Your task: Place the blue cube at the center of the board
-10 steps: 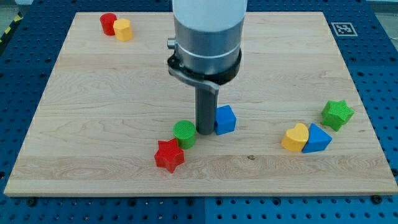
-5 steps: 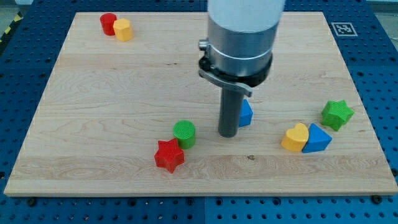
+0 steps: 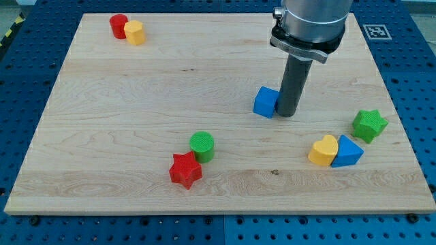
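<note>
The blue cube (image 3: 266, 102) sits on the wooden board (image 3: 136, 122), a little right of the board's middle. My tip (image 3: 287, 113) rests on the board against the cube's right side. The dark rod rises from there to the arm's grey body at the view's top.
A green cylinder (image 3: 201, 145) and a red star (image 3: 185, 170) lie at lower centre. A yellow heart (image 3: 324, 150), a blue triangular block (image 3: 348, 152) and a green star (image 3: 369, 124) lie at the right. A red cylinder (image 3: 119, 25) and a yellow block (image 3: 135, 32) sit at top left.
My tip has moved from the cube's left side, round its lower side, to its right side. The blue cube has shifted right and towards the view's top.
</note>
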{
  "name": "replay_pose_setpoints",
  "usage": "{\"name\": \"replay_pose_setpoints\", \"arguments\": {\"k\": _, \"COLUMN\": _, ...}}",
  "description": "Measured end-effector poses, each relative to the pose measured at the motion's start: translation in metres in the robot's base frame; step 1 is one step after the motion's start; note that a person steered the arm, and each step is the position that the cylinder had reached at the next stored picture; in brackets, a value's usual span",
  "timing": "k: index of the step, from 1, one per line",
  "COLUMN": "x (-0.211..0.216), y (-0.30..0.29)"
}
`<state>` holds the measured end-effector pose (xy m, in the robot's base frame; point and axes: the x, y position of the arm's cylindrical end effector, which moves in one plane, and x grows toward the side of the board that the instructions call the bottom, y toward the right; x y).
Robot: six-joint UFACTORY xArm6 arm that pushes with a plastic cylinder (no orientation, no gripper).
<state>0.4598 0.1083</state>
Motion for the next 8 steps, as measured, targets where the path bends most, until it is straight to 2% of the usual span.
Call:
{"name": "replay_pose_setpoints", "arguments": {"k": 2, "x": -0.006, "y": -0.021}}
{"name": "replay_pose_setpoints", "arguments": {"k": 4, "x": -0.048, "y": -0.058}}
{"name": "replay_pose_setpoints", "arguments": {"k": 5, "x": -0.05, "y": -0.075}}
{"name": "replay_pose_setpoints", "arguments": {"k": 7, "x": -0.013, "y": -0.074}}
{"name": "replay_pose_setpoints", "arguments": {"k": 8, "x": -0.017, "y": -0.074}}
